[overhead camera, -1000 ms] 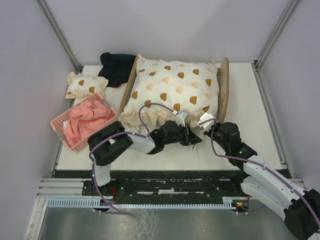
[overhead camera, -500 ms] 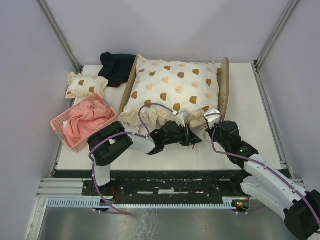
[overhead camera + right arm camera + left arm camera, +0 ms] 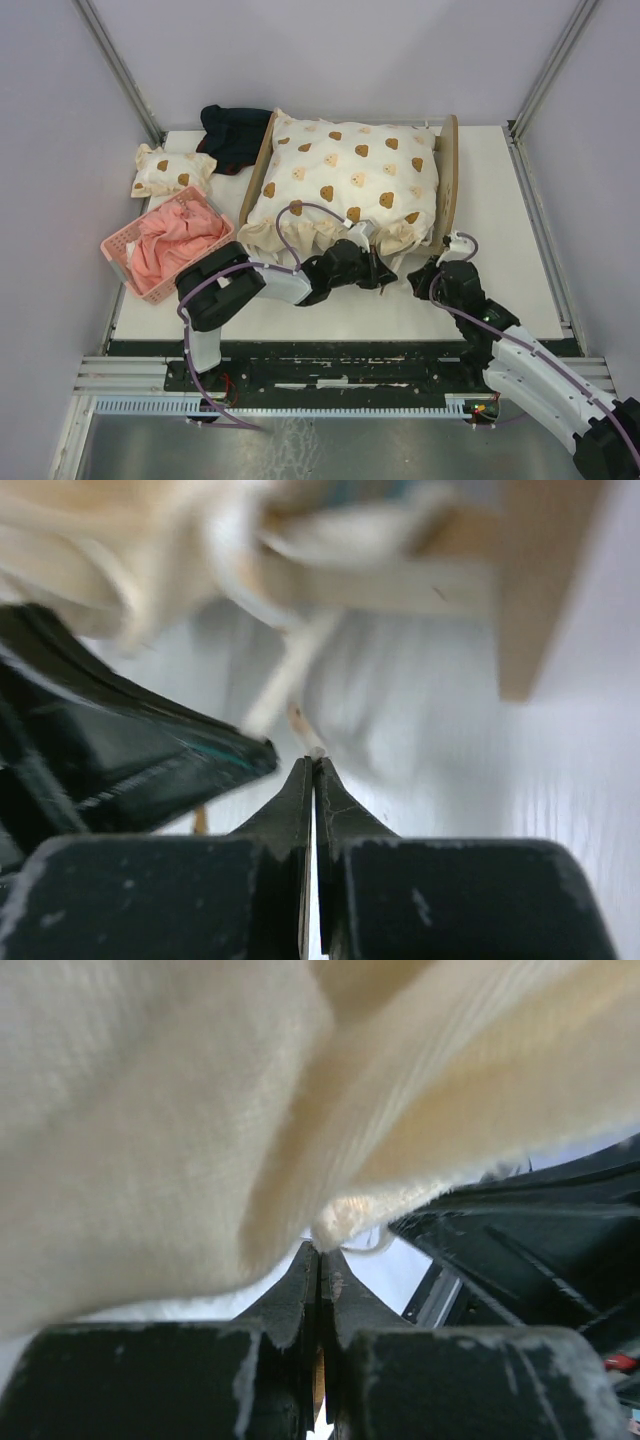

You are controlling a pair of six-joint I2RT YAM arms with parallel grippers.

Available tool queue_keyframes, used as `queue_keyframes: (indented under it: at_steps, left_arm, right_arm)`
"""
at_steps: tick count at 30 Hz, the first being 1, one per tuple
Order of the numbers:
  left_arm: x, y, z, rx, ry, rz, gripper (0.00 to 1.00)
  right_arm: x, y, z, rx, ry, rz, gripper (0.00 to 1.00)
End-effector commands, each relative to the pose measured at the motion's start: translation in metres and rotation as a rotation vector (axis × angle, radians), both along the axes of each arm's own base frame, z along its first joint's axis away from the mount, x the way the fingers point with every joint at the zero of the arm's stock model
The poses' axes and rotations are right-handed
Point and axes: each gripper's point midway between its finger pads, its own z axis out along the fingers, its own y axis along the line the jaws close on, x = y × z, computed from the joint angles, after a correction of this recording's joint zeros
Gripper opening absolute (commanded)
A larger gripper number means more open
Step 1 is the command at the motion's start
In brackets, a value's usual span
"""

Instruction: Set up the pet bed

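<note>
**Top and wrist views.** Pet bed (image 3: 449,175) at the back centre of the table (image 3: 500,230). Its wooden end boards show at left and right, and its top is covered by a quilt (image 3: 345,180) (cream, bear print). Left gripper (image 3: 320,1252): fingers pressed together at the quilt's near hem, tips touching the frill; whether any fabric is pinched cannot be told. Right gripper (image 3: 315,765): fingers closed on the end of a thin cream tie, low over the table near the bed's near right corner, apart from the quilt. Basket (image 3: 118,250) at far left.
</note>
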Motion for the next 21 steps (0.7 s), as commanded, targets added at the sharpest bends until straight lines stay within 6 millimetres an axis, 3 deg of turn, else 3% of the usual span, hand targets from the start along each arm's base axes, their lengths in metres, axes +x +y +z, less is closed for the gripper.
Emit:
queue_keyframes:
  at_steps: [1,2,4,6,7,8,11,15,21]
  left_arm:
    - [0.019,-0.004,0.034,-0.010,-0.119,0.014,0.03]
    - [0.019,-0.003,0.034,-0.005,-0.122,0.015,0.03]
    - [0.019,-0.002,0.033,0.002,-0.127,0.018,0.03]
    - [0.019,-0.002,0.032,0.002,-0.121,0.017,0.03]
    - [0.018,-0.003,0.031,-0.002,-0.116,0.013,0.03]
    - [0.017,-0.003,0.030,-0.005,-0.111,0.007,0.03]
    - [0.016,-0.004,0.028,-0.007,-0.106,0.005,0.03]
    - [0.017,-0.007,0.027,-0.006,-0.107,-0.005,0.03]
    - [0.025,-0.004,0.024,0.004,-0.111,-0.004,0.03]
  right_arm:
    - [-0.008,-0.035,-0.018,0.098,0.125,-0.330,0.02]
    - [-0.011,-0.053,-0.018,0.098,0.148,-0.452,0.02]
    - [-0.010,-0.070,-0.010,0.098,0.122,-0.561,0.02]
    - [-0.003,-0.073,-0.001,0.055,0.080,-0.549,0.06]
    - [-0.001,-0.074,0.002,0.062,0.085,-0.575,0.20]
    - [-0.002,-0.077,0.002,0.070,0.109,-0.617,0.24]
    - [-0.008,-0.079,-0.004,0.103,0.208,-0.723,0.23]
    - [-0.031,-0.084,-0.020,0.169,0.390,-0.926,0.35]
    - [-0.034,-0.069,-0.030,0.354,0.498,-1.075,0.37]
